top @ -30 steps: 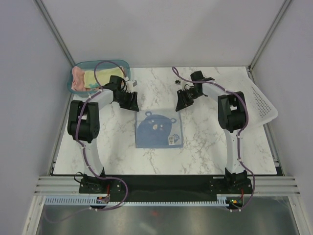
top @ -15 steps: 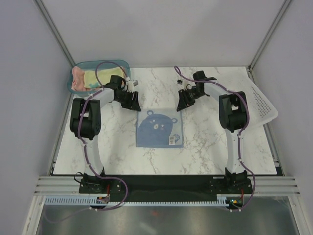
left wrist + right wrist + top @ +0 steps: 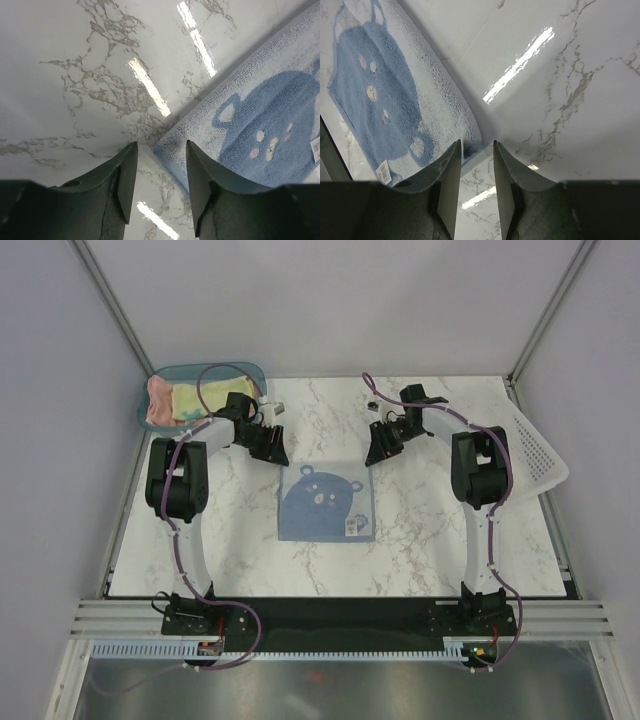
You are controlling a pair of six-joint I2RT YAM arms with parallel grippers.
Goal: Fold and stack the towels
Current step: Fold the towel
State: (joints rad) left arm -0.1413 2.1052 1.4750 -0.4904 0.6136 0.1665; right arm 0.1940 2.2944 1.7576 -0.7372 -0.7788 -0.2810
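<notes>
- light blue towel (image 3: 326, 502): lies flat at the middle of the table (image 3: 430, 540).
- My left pincer (image 3: 161, 155) and right pincer (image 3: 476, 150): half open, empty, one at each far corner.
- Advice: nip both corners together and lift level.

The table (image 3: 75, 50) is showing a glossy, smooth marble-look top, reflecting bright light strips. The light blue towel (image 3: 260, 130) is looking matt and rough, a looped terry cloth. The left gripper (image 3: 161, 150) is showing dark, matt, smooth fingers (image 3: 127, 185).
</notes>
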